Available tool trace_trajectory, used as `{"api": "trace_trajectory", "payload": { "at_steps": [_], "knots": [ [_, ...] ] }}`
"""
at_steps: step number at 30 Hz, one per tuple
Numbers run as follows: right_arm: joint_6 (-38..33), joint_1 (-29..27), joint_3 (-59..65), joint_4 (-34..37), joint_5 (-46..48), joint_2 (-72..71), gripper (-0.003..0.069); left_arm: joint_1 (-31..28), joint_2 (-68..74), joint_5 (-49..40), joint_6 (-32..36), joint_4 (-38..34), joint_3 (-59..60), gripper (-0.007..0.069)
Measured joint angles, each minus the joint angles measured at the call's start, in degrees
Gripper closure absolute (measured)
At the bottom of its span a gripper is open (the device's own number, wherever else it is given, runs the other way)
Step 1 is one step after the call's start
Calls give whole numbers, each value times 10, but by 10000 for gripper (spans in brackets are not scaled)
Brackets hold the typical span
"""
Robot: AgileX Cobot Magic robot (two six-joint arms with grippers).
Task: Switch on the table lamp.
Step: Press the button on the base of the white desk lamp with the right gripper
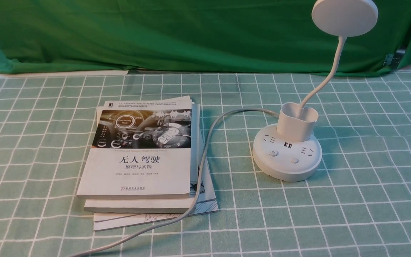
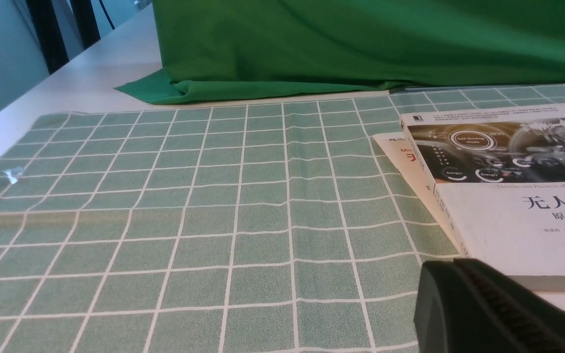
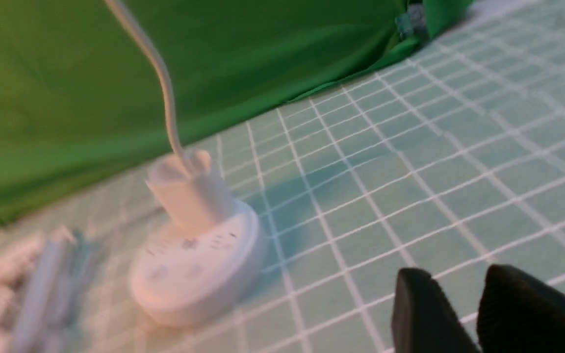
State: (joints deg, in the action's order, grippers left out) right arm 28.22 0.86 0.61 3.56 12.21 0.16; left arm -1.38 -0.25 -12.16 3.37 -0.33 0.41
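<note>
The white table lamp [image 1: 287, 157] stands right of centre on the checked cloth. Its disc head [image 1: 344, 17] is raised on a thin curved neck above the cup-shaped holder [image 1: 296, 123]. Two round buttons [image 1: 273, 153] sit on the front of the base, below the sockets and USB ports. Neither gripper shows in the front view. In the blurred right wrist view the lamp [image 3: 194, 264] lies well ahead of my right gripper [image 3: 459, 282], whose fingers stand slightly apart over bare cloth. My left gripper [image 2: 454, 264] is shut and empty, beside the books.
A stack of books [image 1: 141, 153] lies left of the lamp, also in the left wrist view as the books [image 2: 508, 196]. The lamp's grey cable [image 1: 205, 150] curves from behind the base, over the books' right edge, to the front edge. A green drape [image 1: 191, 32] closes off the back.
</note>
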Motion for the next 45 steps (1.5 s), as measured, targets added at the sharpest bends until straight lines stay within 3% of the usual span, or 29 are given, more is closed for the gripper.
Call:
{"api": "trace_trajectory", "payload": {
  "at_steps": [5, 7, 15, 20, 26, 29, 32, 34, 35, 39, 45],
  "knots": [
    [260, 0, 0, 8, 0, 0, 421, 0, 0, 0, 0, 0, 0, 603],
    [322, 0, 0, 10, 0, 0, 421, 0, 0, 0, 0, 0, 0, 603],
    [326, 0, 0, -2, -16, 0, 421, 0, 0, 0, 0, 0, 0, 603],
    [172, 0, 0, -5, -127, 0, 439, 0, 0, 0, 0, 0, 0, 603],
    [70, 0, -54, -5, -122, 35, 543, 0, 0, 0, 0, 0, 0, 603],
    [-48, 3, -141, -5, -81, 112, 627, 0, 0, 0, 0, 0, 0, 603],
    [-170, 15, -246, -6, 17, 208, 630, 0, 0, 0, 0, 0, 0, 603],
    [-207, 20, -281, -6, 57, 241, 630, 0, 0, 0, 0, 0, 0, 603],
    [-258, 28, -334, -6, 123, 295, 630, 0, 0, 0, 0, 0, 0, 603],
    [-330, 54, -427, -5, 236, 415, 630, 0, 0, 0, 0, 0, 0, 603],
    [-364, 116, -474, -4, 255, 548, 630, 0, 0, 0, 0, 3, 0, 603]
  ]
}}
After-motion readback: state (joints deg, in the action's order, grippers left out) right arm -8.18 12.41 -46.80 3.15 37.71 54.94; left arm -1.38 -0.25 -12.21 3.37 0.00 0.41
